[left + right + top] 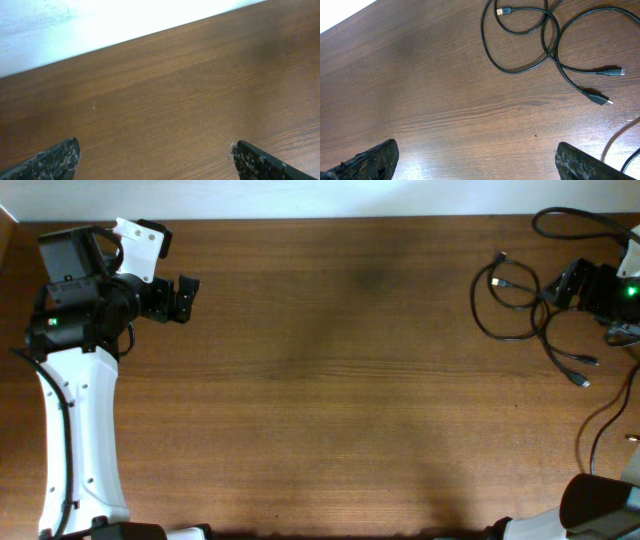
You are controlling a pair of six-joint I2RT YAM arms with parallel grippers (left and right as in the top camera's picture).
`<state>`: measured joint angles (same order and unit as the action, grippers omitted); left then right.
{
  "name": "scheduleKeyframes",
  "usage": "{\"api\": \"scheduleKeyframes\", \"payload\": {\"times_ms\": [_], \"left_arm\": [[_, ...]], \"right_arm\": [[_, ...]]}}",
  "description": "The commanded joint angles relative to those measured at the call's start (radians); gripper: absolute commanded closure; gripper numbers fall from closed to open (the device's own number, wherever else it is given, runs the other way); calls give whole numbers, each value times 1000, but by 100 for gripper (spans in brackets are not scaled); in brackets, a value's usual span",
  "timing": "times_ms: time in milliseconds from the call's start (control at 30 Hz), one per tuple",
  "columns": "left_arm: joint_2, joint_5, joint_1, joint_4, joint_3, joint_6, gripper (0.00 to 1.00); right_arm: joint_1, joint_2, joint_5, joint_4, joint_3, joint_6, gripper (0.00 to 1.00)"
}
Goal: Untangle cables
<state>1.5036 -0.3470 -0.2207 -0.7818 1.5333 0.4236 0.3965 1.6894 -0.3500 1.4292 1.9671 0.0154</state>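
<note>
A few thin black flexible cables (540,308) with small plug ends are lying looped across one another on the brown wood-grain desk (330,380), in its far right corner as the overhead camera is showing it, close to the pale wall behind. The cords are round, smooth and slack. In the right wrist view the cables (551,55) are curling into overlapping rings and three plugs are showing, one at the top of the loops and two at the ends of strands trailing off to the right. The desk (445,100) is showing a matte surface with fine streaks of grain. The right hand (560,285), black and blocky, is hovering just beside the tangle. From its own camera the right hand (480,160) is standing spread wide, its rough dark fingers (370,160) sitting at the bottom corners of the view, holding nothing and touching no cord, the loops lying ahead of them. The left hand (190,298) is hanging over the far left part of the desk, well apart from the cables; it too is gaping wide (155,160), with only bare desk (165,90) between its speckled fingers (260,162).
</note>
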Motion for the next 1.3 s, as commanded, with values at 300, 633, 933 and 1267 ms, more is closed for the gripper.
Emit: {"api": "scheduleKeyframes", "payload": {"times_ms": [300, 633, 933, 1267], "left_arm": [[-21, 9, 5, 1, 1, 9, 1], [-439, -56, 167, 188, -369, 9, 1], [-964, -152, 166, 827, -1093, -167, 1], [-1298, 51, 166, 931, -1417, -394, 1]], "right_arm": [[-4, -8, -13, 0, 6, 1, 1], [-4, -8, -13, 0, 6, 1, 1], [-4, -8, -13, 0, 6, 1, 1], [-4, -8, -13, 0, 6, 1, 1]]}}
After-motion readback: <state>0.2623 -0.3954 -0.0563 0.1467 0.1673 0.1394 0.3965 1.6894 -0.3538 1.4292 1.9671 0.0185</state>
